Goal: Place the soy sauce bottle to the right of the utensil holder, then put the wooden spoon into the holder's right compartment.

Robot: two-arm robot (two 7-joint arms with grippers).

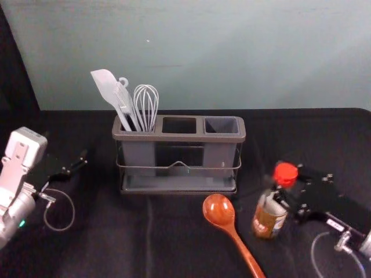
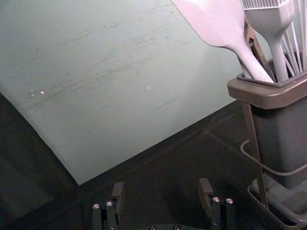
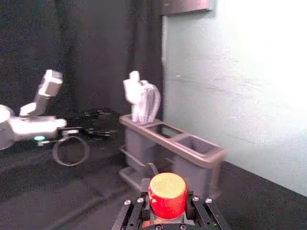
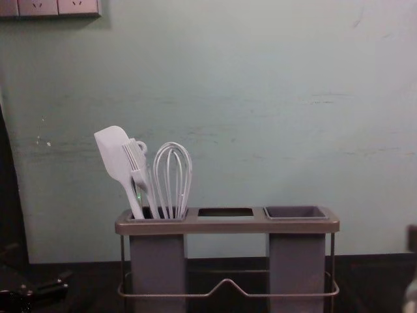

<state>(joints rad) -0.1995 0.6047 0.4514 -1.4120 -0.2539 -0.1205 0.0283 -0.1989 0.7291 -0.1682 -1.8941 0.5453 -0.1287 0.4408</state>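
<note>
My right gripper [image 1: 279,198] is shut on the soy sauce bottle [image 1: 268,223], below its red cap, to the right of the wooden spoon [image 1: 219,211]. In the right wrist view the red cap [image 3: 167,194] stands up between the fingers of my right gripper [image 3: 167,211]. The utensil holder [image 1: 178,138] stands beyond them; its right compartment [image 1: 221,125] is empty, and white utensils [image 4: 150,176] fill the left one. The spoon lies bowl toward the holder. My left gripper [image 1: 78,164] is parked left of the holder, open in the left wrist view [image 2: 160,191].
Behind the dark table [image 1: 104,249] rises a pale green wall [image 1: 232,52]. The holder's wire rail [image 4: 228,283] runs along its front. A strip of sockets [image 4: 49,8] is on the wall at the upper left of the chest view.
</note>
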